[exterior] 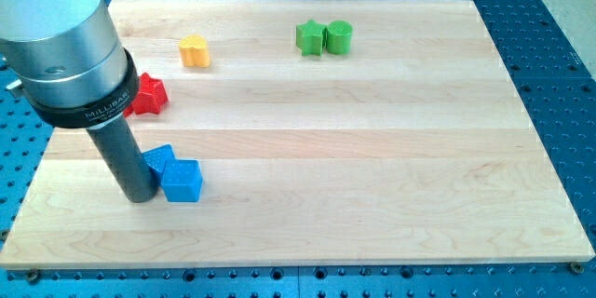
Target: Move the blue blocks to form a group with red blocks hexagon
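My tip [140,196] rests on the wooden board [372,149] at the view's lower left. It touches the left side of two blue blocks. A blue cube [182,182] sits just right of the tip, and a second blue block [158,159] lies behind it, partly hidden by the rod. A red block [149,94] with a star-like outline lies above them near the left edge, partly hidden by the arm's grey body. Whether any other red block lies behind the arm cannot be seen.
A yellow block [194,50] lies at the upper left. A green star-shaped block [309,36] and a green cylinder [339,36] touch each other at the top middle. A blue perforated table surrounds the board.
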